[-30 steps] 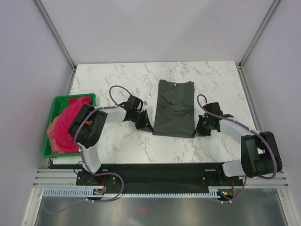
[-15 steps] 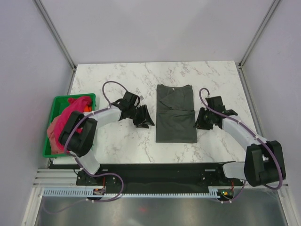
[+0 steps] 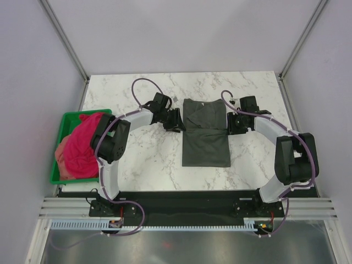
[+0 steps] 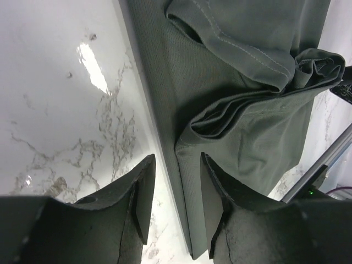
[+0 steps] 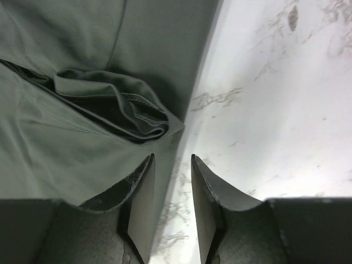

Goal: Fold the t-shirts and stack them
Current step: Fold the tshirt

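Claws half-parted, empty: left claw (image 4: 176,165) and right claw (image 5: 171,159) sit at opposite side edges of the charcoal t-shirt (image 3: 205,137), mid-tabletop (image 3: 143,159). Suggest pinching every bunched layer, then lifting both sides level and in sync.

- The top view is bright and evenly lit by soft light from overhead; the white marble tabletop (image 3: 143,159) carries only faint, soft-edged shadows under the arms.
- The pale walls (image 3: 33,110) show no hotspots.
- From above, the dark grey t-shirt (image 3: 205,132) reads almost flat, with its folds barely visible.
- In the left wrist view a white streak of glare sits on the marble, and the cloth's weave and stitching are sharp.
- Deep black shadow fills the bunched folds in the right wrist view.
- The jaws at the bottom of each wrist view are dark and underexposed.
- In the right wrist view the marble veins go soft towards the upper right.
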